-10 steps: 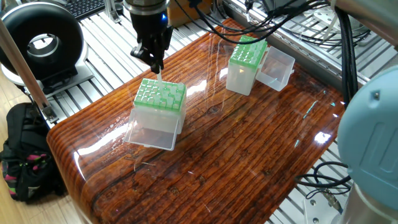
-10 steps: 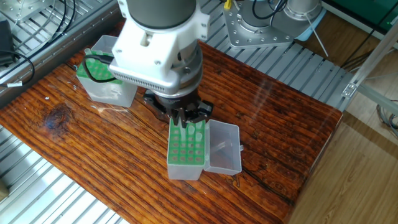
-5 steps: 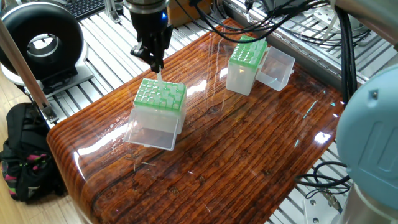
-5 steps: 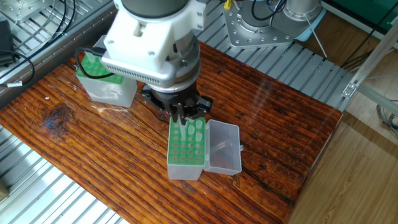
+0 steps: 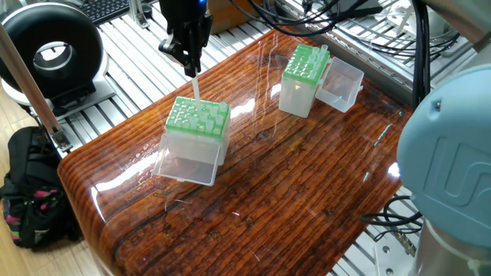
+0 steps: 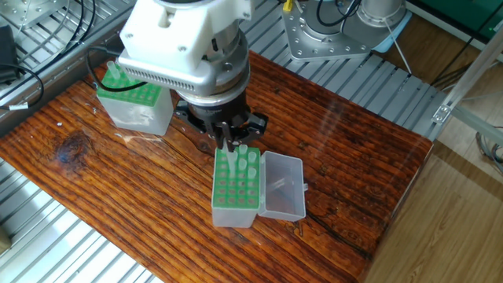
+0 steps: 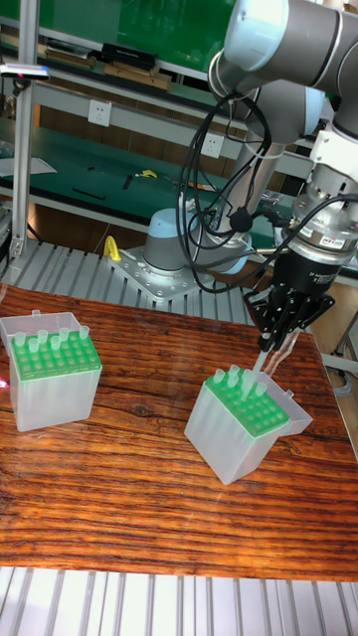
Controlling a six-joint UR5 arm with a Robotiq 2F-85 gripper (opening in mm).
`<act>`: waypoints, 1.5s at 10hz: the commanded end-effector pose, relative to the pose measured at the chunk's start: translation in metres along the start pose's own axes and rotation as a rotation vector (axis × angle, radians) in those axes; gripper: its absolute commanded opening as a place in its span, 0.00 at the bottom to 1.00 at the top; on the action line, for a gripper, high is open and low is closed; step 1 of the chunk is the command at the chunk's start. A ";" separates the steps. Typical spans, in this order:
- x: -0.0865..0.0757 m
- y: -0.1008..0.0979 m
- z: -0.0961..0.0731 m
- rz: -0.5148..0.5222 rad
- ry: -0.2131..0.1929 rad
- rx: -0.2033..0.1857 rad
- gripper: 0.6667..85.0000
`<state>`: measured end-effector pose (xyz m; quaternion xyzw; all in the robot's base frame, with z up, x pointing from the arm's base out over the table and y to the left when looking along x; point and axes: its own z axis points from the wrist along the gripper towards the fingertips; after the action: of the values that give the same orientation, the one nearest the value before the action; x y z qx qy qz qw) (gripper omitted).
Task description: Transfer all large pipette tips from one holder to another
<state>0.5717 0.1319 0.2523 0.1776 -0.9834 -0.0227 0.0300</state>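
Green-topped near box [image 7: 242, 422] sits under the gripper [image 7: 267, 348], whose fingers pinch a large pipette tip [image 5: 195, 86] partly lifted out of the rack on the wooden table [image 5: 307, 192]. A row of tips [image 7: 239, 378] stands in that box in the tall fixed view; the other fixed view shows its lid [image 6: 281, 187] open beside it. A second box [image 7: 50, 368] stands well apart.

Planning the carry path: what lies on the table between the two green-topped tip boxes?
Only bare wood. In the tall fixed view, the table between the far box and the box under the gripper holds nothing.
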 end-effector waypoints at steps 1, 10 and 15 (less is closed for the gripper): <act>0.000 -0.001 -0.004 -0.016 0.000 0.007 0.11; -0.002 -0.010 -0.004 -0.054 0.002 0.044 0.10; -0.001 -0.011 -0.005 -0.071 0.001 0.048 0.09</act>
<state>0.5773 0.1179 0.2552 0.2101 -0.9773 0.0072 0.0274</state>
